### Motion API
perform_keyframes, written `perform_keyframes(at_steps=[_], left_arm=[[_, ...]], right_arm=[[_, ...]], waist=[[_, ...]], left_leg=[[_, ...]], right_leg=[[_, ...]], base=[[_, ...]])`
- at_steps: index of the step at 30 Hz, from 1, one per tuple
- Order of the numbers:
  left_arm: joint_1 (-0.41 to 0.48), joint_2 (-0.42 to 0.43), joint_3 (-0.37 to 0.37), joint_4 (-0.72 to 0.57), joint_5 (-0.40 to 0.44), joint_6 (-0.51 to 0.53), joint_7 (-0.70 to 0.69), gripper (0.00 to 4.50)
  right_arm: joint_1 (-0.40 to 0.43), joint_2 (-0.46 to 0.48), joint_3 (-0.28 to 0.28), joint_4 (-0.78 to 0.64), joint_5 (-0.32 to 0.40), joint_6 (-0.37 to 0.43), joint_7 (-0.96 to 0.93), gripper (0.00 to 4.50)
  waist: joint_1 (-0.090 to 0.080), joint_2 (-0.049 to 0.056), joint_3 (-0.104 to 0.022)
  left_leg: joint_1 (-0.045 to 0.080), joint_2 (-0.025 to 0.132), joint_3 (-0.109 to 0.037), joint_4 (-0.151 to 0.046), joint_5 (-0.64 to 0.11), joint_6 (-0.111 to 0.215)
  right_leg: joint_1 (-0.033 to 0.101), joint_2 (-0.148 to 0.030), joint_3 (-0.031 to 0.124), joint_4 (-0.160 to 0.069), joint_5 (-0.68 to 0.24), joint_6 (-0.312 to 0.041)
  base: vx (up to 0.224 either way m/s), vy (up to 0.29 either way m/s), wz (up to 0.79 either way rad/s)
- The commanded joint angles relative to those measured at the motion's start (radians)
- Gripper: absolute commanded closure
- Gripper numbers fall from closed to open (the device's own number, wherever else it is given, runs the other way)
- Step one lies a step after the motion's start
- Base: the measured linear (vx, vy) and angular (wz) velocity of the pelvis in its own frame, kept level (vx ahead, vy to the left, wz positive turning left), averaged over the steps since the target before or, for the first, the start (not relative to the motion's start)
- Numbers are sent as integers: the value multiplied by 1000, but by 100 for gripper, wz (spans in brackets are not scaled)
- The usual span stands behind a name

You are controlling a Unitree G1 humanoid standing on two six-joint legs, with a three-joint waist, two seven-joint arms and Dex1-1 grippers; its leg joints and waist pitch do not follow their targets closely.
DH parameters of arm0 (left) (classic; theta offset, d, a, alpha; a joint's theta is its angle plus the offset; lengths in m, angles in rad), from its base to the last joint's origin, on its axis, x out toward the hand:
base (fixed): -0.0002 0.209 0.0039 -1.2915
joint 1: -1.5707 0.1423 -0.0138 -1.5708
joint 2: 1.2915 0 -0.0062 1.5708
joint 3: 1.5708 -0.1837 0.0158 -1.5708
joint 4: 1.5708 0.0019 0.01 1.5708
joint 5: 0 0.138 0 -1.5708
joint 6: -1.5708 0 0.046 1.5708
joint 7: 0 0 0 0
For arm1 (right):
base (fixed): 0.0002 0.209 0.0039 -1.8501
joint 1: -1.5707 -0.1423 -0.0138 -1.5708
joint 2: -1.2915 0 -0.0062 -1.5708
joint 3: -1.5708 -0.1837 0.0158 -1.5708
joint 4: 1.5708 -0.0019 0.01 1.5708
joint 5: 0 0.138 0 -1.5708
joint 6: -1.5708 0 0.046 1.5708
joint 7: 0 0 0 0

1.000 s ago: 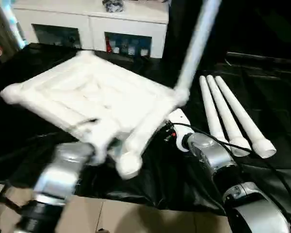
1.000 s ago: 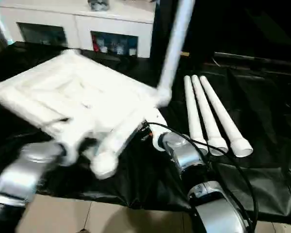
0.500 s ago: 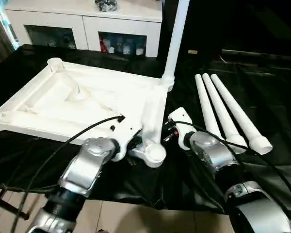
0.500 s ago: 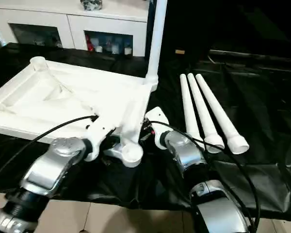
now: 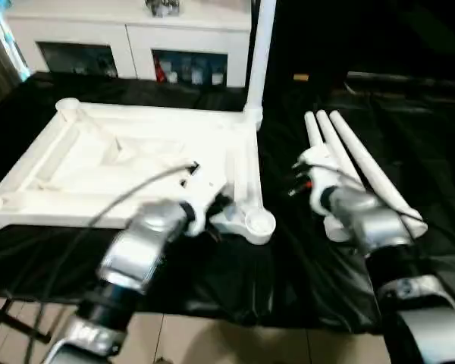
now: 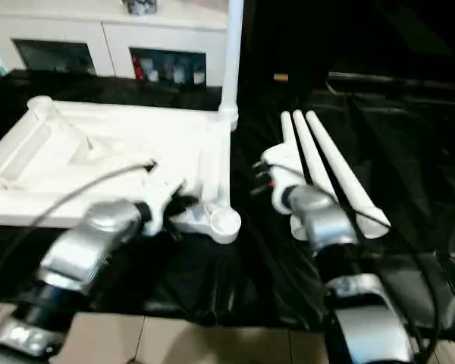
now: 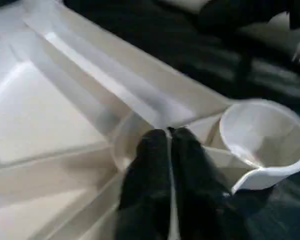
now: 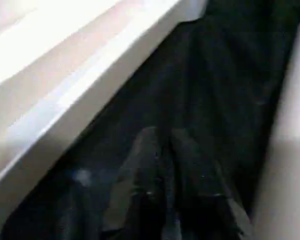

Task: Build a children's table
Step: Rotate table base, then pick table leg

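Far left, the white square plastic tabletop [image 5: 38, 163] lies upside down on the black glossy sheet [image 5: 288, 273], ribbed underside up, with an empty round socket [image 5: 67, 108] at its far left corner. Behind it, beyond the sheet, stands a white cabinet with glass doors [image 5: 136, 38]. Moving right, your left silver forearm [image 5: 136, 254] reaches in from the near edge, a black cable [image 5: 129, 199] arching over it and across the ribs. The left gripper [image 7: 168, 135] sits at the tabletop's near right corner. Its two black fingers are pressed together with nothing between them, and their tips rest at the rib just beside the open round corner socket [image 5: 258, 224]. From the far right corner socket, one long white tapered tube leg [image 5: 259, 53] stands upright and runs out of the top of the head view. Right of the tabletop's edge, your right silver forearm [image 5: 368, 224] comes in. The right gripper [image 8: 162, 137] also has its fingers together and holds nothing. It hangs over the strip of black sheet between the tabletop's side rail and the loose legs. Furthest right, three more white tapered tube legs [image 5: 368, 171] lie side by side on the sheet, touching one another, their wider open ends toward you.
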Motion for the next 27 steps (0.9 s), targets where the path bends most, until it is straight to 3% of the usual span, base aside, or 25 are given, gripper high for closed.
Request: perform_keyframes(at_steps=[1,3,4,5,8,12,13,14,15,17,19,21,23,24,26,27], left_arm=[[23,7,21,-37,-5,17,20,374],[28,12,32,-59,40,59,83,363],[28,12,32,-59,40,59,83,363],[38,-5,58,-69,70,13,163,353],[29,-30,89,-57,79,-4,235,321],[16,-73,121,-40,70,21,304,292],[10,-83,108,-10,120,-60,389,275],[10,-83,107,-9,124,-62,395,275],[5,-94,98,5,181,-78,484,266],[-14,-115,113,11,187,14,508,254],[-22,-110,108,10,174,48,473,233],[-15,-99,112,-3,100,26,365,228],[-1,-86,115,-28,19,20,259,228],[6,-72,105,-45,-10,42,212,197],[23,-37,77,-94,-73,84,110,192],[23,-37,77,-94,-73,84,110,187]], right_arm=[[-2,-12,-34,-52,10,67,-50,374],[-2,-16,-66,-86,13,144,-98,366],[-2,-16,-66,-86,13,144,-98,366],[-4,-22,-81,-118,5,222,-136,345],[-7,-17,-111,-153,21,280,-162,327],[-13,-13,-122,-191,24,371,-193,293],[-13,-12,-122,-203,22,406,-205,284],[-13,-13,-122,-204,22,408,-206,275],[-12,-13,-122,-216,21,431,-213,263],[-14,-13,-128,-226,23,449,-220,253],[-18,-14,-133,-227,25,452,-224,240],[-27,-16,-146,-234,28,463,-233,221],[-32,-23,-153,-240,32,490,-234,204],[-35,-27,-157,-243,34,508,-236,198],[-38,-37,-159,-240,37,532,-237,175],[-38,-37,-159,-240,37,532,-237,165]], waist=[[0,-1,-74],[0,-3,-75],[-1,0,-74],[-2,-4,-75],[0,0,-76],[1,-3,-77],[2,-5,-78],[3,-4,-77],[2,-7,-77],[3,-12,-78],[6,-13,-77],[8,-12,-77],[9,-13,-78],[10,-12,-79],[8,-13,-78],[10,-12,-79]], left_leg=[[9,20,-2,-63,-151,23],[11,21,-3,-63,-143,17],[11,20,-3,-63,-142,15],[10,18,-3,-63,-141,13],[9,17,-3,-61,-129,13],[7,16,-2,-60,-117,13],[7,16,-3,-60,-116,15],[6,15,-4,-60,-117,18],[6,16,-4,-60,-121,19],[7,16,-3,-59,-115,17],[9,15,-2,-59,-112,17],[6,13,-2,-59,-105,18],[7,14,-1,-58,-92,17],[7,14,-2,-59,-88,17],[6,15,-1,-59,-81,17],[7,15,-1,-59,-80,15]], right_leg=[[59,-68,48,-69,-157,-217],[58,-66,48,-67,-174,-200],[58,-64,48,-67,-175,-196],[58,-64,48,-71,-183,-184],[58,-64,48,-70,-169,-176],[58,-62,48,-69,-151,-176],[59,-64,48,-70,-152,-174],[59,-61,48,-71,-154,-172],[60,-62,48,-72,-159,-164],[59,-65,48,-71,-177,-154],[55,-67,47,-74,-198,-148],[55,-69,48,-76,-208,-145],[54,-67,48,-70,-174,-156],[54,-68,48,-67,-166,-161],[53,-66,48,-64,-143,-172],[55,-69,48,-61,-143,-174]], base=[[0,0,0],[0,0,0],[0,0,0],[0,0,0],[0,0,0],[0,0,0],[0,0,0],[0,0,0],[0,0,0],[0,0,0],[0,0,0],[0,0,0],[0,0,0],[0,0,0],[0,0,0],[0,0,0]])
